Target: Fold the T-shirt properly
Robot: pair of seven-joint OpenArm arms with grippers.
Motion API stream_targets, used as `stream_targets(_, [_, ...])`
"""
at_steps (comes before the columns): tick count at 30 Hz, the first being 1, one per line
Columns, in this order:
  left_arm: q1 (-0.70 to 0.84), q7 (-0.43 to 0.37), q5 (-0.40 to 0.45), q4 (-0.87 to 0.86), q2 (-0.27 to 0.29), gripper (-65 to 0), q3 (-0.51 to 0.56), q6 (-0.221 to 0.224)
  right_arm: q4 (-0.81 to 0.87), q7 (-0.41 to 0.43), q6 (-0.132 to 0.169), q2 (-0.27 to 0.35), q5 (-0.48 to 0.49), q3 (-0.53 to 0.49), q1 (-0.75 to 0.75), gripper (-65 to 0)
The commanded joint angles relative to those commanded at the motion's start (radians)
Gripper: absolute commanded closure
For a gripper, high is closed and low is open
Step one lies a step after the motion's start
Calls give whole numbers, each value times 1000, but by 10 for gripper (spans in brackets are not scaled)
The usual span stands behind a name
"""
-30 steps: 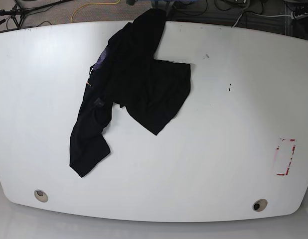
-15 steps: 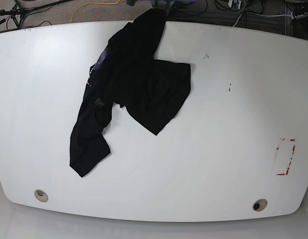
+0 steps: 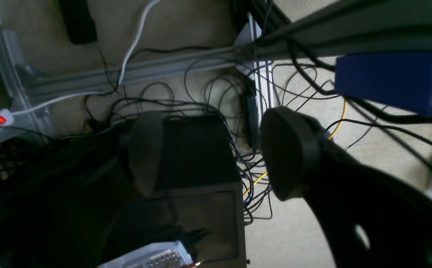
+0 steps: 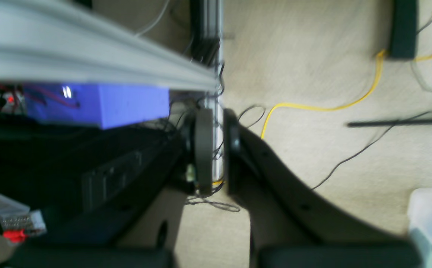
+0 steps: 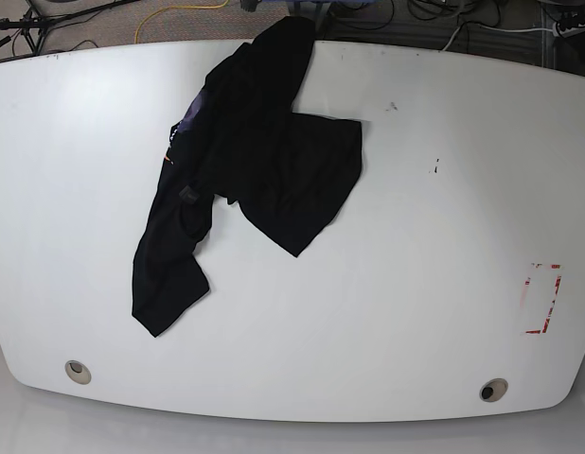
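Note:
The black T-shirt [image 5: 245,161] lies crumpled on the white table [image 5: 397,284], left of centre, with its top end draped over the far edge and a purple patch showing on its left side. Neither arm shows in the base view. In the left wrist view my left gripper [image 3: 216,152] is open, its two pads wide apart over the floor with nothing between them. The right wrist view shows my right gripper [image 4: 218,149] shut, its pads nearly touching with nothing held, also above the floor.
A red-marked rectangle [image 5: 541,298] sits near the table's right edge. Two round holes [image 5: 78,371] [image 5: 493,389] lie near the front edge. Below the wrist cameras are carpet, tangled black cables [image 3: 216,89], a yellow cable [image 4: 313,106], aluminium rails [image 4: 89,59] and blue boxes [image 3: 387,80].

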Motion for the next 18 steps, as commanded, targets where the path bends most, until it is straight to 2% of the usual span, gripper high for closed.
stream_targets(3, [83, 4, 7, 129, -5, -406, -14, 4, 103, -28, -3, 3, -1, -16, -69, -43])
stream_targets(15, [167, -3, 7, 263, -11, -392, -72, 3, 205, -42, -4, 3, 14, -6, -131, -45])
stream_targets(17, [226, 0, 3, 378, -16, -384, -176, 7, 264, -45, 3, 0, 83, 71, -175, -48])
stream_targets(18, [232, 1, 2, 386, -16, -385, -188, 7, 271, -45, 2, -2, 89, 81, -178, -48])
